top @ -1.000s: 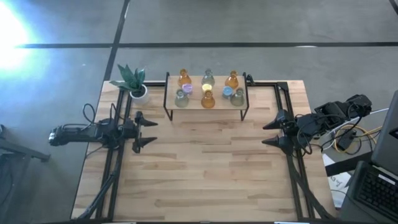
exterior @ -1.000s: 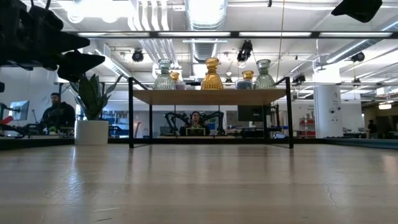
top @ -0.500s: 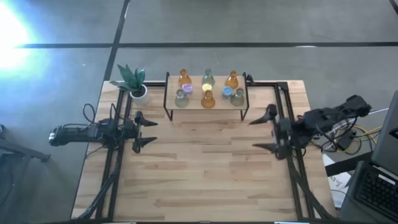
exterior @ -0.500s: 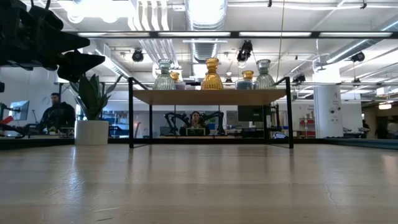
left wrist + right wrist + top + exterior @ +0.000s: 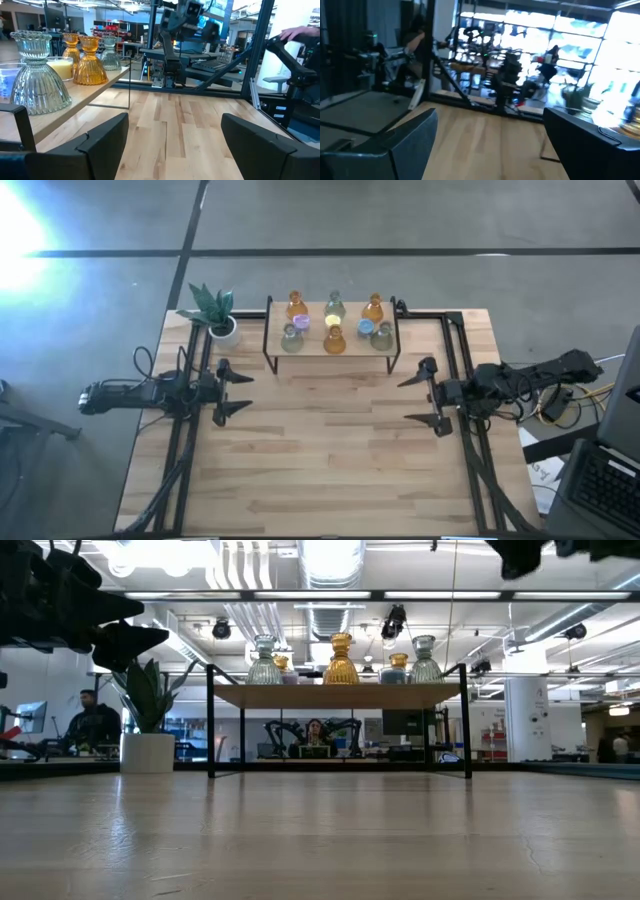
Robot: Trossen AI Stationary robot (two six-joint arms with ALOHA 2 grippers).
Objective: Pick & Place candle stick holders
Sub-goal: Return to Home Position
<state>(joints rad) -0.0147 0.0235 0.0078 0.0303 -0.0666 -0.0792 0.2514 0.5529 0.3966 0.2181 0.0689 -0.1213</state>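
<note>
Several small glass candle stick holders point(image 5: 334, 321), amber, grey-green, purple, yellow and blue, stand on a small wooden shelf with black legs point(image 5: 270, 342) at the table's far middle. They also show in the low view point(image 5: 341, 659) and the left wrist view point(image 5: 90, 60). My left gripper point(image 5: 241, 393) is open and empty at the table's left, in front of the shelf. My right gripper point(image 5: 424, 396) is open and empty at the table's right, in front of the shelf's right end.
A potted green plant in a white pot point(image 5: 214, 311) stands at the far left, beside the shelf. Black rails point(image 5: 455, 340) run along both table sides. Bare wooden tabletop point(image 5: 330, 440) lies between the grippers. People show in the room beyond point(image 5: 92, 720).
My right gripper has moved toward the table's left, out over the tabletop. The left arm and the holders have kept still.
</note>
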